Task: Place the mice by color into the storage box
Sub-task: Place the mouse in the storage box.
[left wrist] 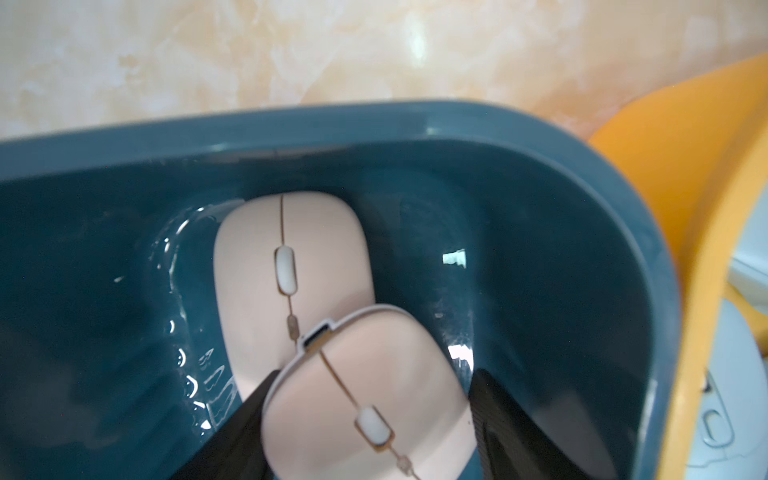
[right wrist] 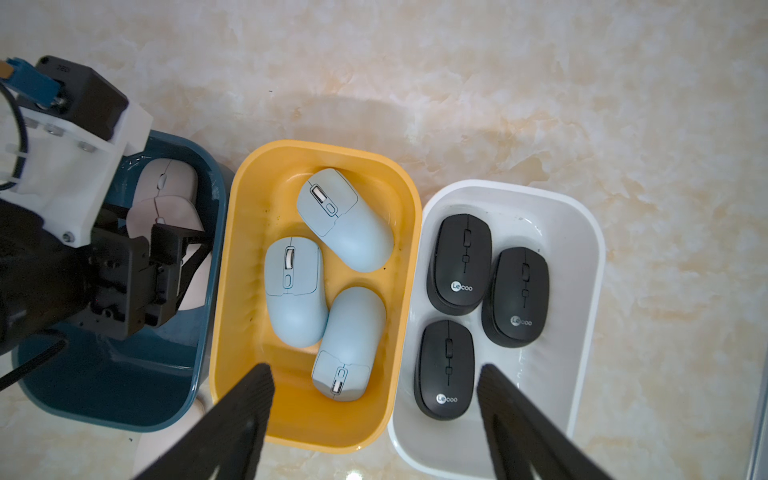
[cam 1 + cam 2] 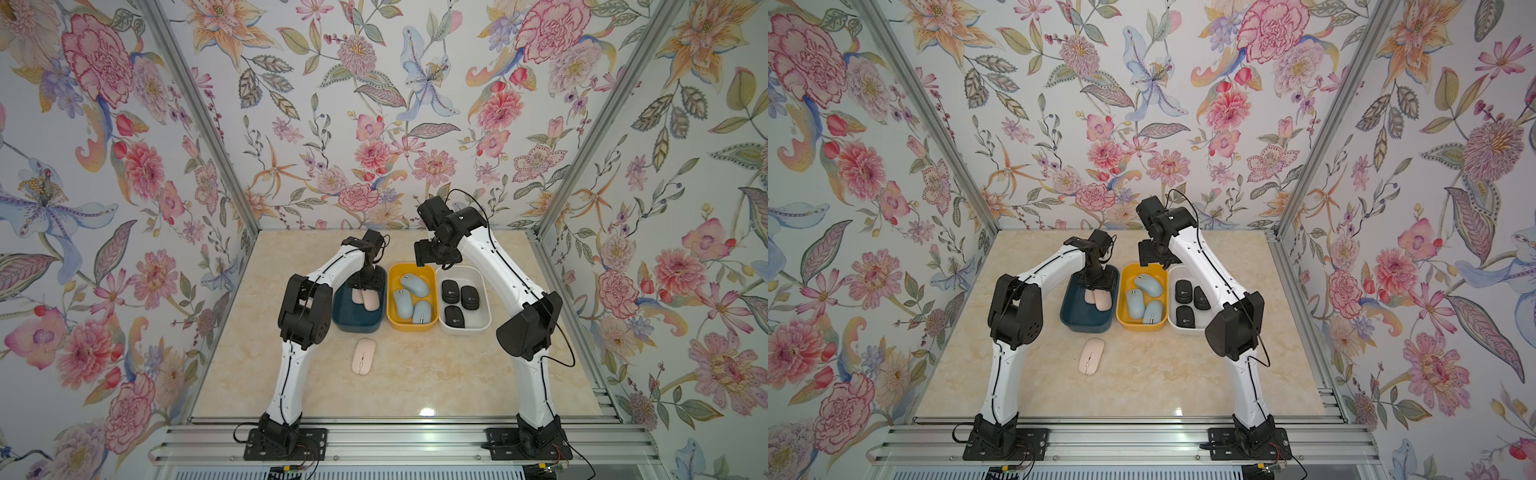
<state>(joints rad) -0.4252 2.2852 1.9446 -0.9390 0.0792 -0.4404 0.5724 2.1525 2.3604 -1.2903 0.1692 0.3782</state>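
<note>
Evidently light, rigid and slick-shelled, the pink mouse (image 1: pixel 374 419) lies tilted in the teal box (image 1: pixel 540 174), its nose riding on a second pink mouse (image 1: pixel 257 266), the left gripper (image 1: pixel 372 378) flanking its long flat sides, the sensible hold; whether the jaws pinch it or stand clear I cannot tell. A third pink mouse (image 3: pixel 363 356) lies on the table (image 3: pixel 436 374) near the box; the right gripper (image 2: pixel 374 368) hangs wide and empty.
</note>
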